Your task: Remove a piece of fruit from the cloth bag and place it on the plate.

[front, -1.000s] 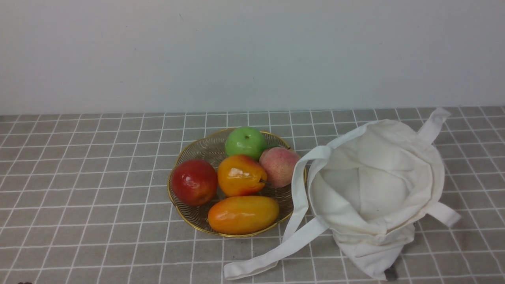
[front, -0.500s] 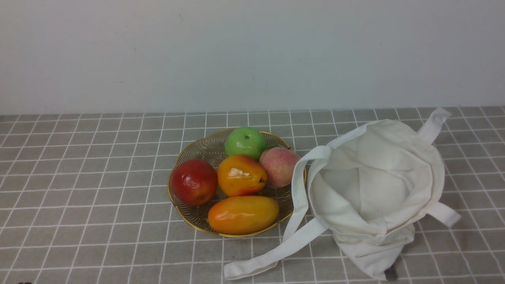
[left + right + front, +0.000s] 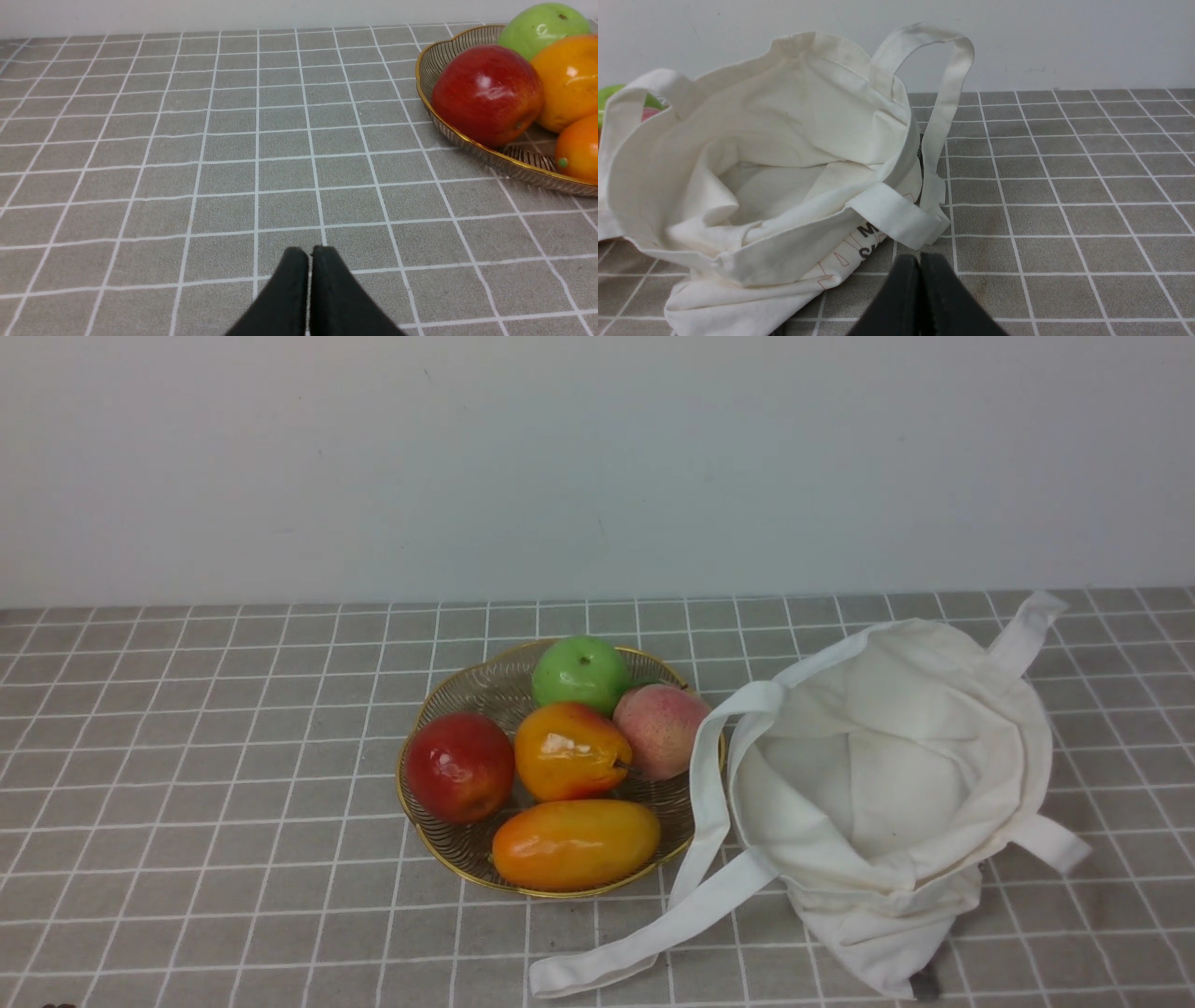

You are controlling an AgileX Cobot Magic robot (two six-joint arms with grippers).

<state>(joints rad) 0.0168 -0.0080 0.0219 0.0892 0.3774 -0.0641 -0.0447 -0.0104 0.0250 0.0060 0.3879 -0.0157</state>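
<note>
The cream-white cloth tote bag [image 3: 887, 784] is slumped open at the right, nothing visible inside. The round gold wire plate [image 3: 425, 775] is crowded; the pointed orange-yellow mango-like fruit [image 3: 569, 751] is seated at its middle. A nudge could roll fruit over the low rim. The left gripper [image 3: 309, 254] and right gripper [image 3: 920, 261] are closed, empty.

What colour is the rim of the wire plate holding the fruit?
Gold, on the plate; it shows best in the left wrist view.
</note>
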